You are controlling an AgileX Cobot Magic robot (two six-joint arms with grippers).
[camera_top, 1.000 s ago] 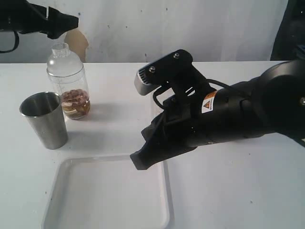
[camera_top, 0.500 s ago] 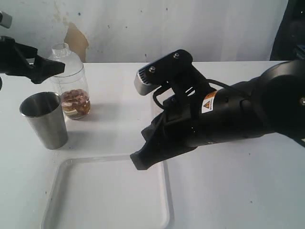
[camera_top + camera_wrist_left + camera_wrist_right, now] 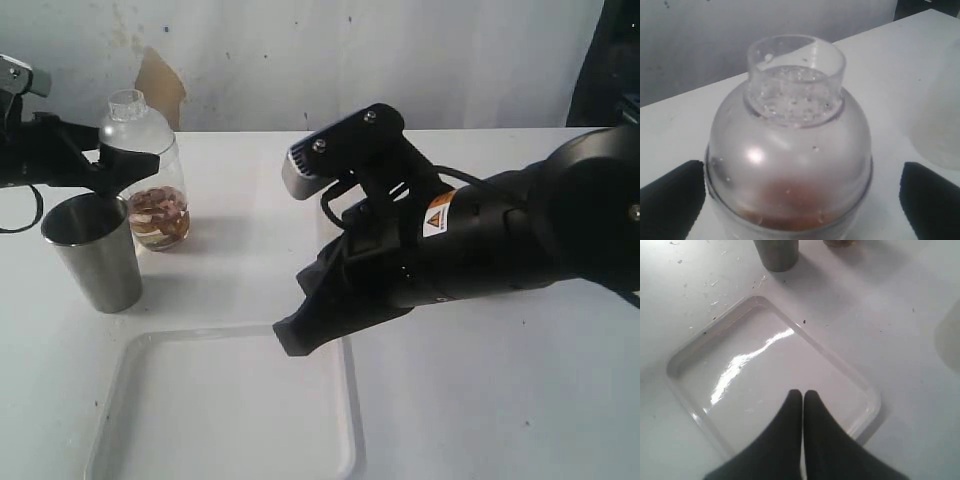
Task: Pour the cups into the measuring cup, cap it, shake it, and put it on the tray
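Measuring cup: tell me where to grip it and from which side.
On the measuring cup, grip the straight wall just below the domed cap. Come in level from the side, where the open left end effector flanks it. The dome and neck taper, so pads would likely slip there.

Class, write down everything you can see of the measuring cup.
The measuring cup is clear plastic, capped with a domed lid ending in a short open neck with a perforated strainer. Brown contents sit at its bottom. It stands upright on the table beside the steel tumbler; the open left gripper straddles it.
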